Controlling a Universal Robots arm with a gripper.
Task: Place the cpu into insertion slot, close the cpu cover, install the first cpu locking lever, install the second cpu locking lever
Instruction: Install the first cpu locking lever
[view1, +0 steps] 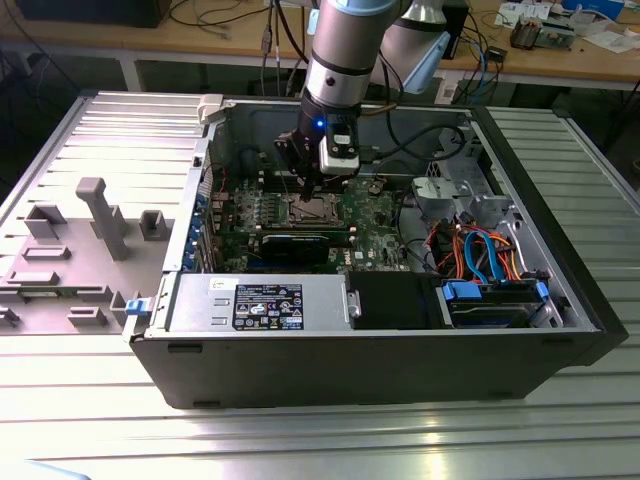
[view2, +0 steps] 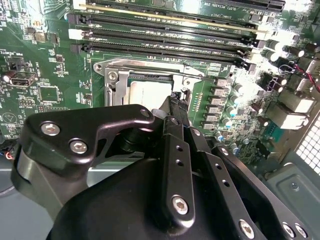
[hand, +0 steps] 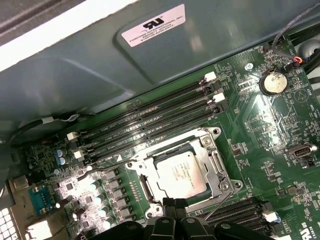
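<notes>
The cpu (hand: 180, 173), a flat silver-grey square, lies in the insertion slot (hand: 145, 185) on the green board. The shiny steel cpu cover (hand: 212, 156) lies flat around it, its window framing the chip. My gripper (hand: 170, 203) is shut, its black fingertips together at the socket's edge, right beside the chip. A thin wire locking lever (hand: 220, 201) slants up past the socket's corner close to the fingertips. In the second wrist view the gripper (view2: 175, 98) reaches to the cover (view2: 145, 66) and cpu (view2: 148, 93). In the exterior view the gripper (view1: 311, 192) stands over the slot (view1: 312, 211) inside the open computer case.
Long black memory slots (hand: 150, 120) run beside the socket, with capacitors (hand: 95, 187) on another side. A black graphics card (view1: 300, 243), a power supply (view1: 255, 300), blue drive bays (view1: 495, 300) and coloured cables (view1: 480, 250) fill the case. A grey fixture tray (view1: 70, 250) sits at the exterior view's left.
</notes>
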